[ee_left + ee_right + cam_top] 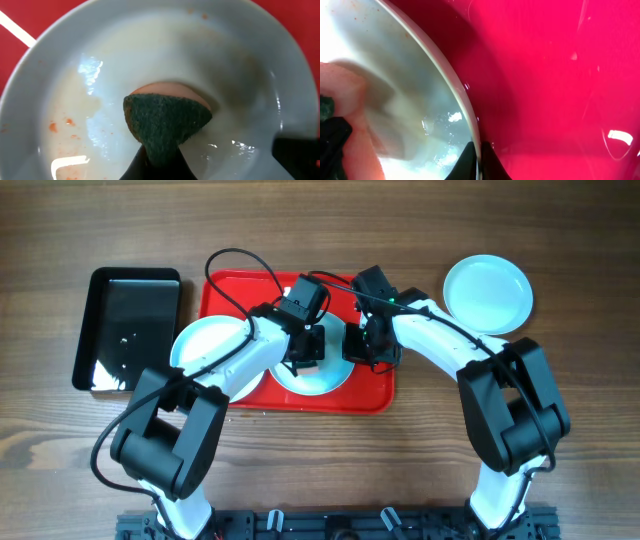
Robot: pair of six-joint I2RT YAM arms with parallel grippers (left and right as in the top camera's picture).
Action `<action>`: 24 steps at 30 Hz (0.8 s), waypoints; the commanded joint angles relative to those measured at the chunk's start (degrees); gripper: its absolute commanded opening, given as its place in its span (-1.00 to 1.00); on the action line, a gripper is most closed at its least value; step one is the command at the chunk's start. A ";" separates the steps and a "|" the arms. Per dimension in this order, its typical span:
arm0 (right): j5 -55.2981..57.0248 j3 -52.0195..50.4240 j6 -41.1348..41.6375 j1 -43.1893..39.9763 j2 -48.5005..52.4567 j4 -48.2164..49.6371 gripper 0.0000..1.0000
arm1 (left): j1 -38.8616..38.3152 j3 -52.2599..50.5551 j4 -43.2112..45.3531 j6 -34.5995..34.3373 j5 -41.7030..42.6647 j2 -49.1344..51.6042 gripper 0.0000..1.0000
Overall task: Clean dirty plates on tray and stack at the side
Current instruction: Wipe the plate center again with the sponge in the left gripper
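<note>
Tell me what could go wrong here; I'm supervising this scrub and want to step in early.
The right pincer grips only the thin rim of the middle plate; scrubbing pressure may twist it loose. The left pincer holds the sponge away from the orange smears, so they might get missed.

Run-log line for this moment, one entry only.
left gripper: sponge on middle plate | right gripper: clamps its rim | smears: present

Glossy red plastic tray [560, 75], smooth shiny plate [150, 60], rough green scouring pad [167, 122], wood-grain table [300, 470]
</note>
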 commanded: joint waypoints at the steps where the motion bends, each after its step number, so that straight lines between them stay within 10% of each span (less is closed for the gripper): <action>1: 4.66 -0.52 0.70 -0.59 1.92 -0.52 -0.91 | -0.13 -0.33 0.48 0.04 2.16 -0.87 -0.92; 24: 4.68 -0.55 0.15 -2.86 1.92 -2.49 -0.91 | -4.28 -0.33 7.72 -1.64 4.44 5.05 -0.92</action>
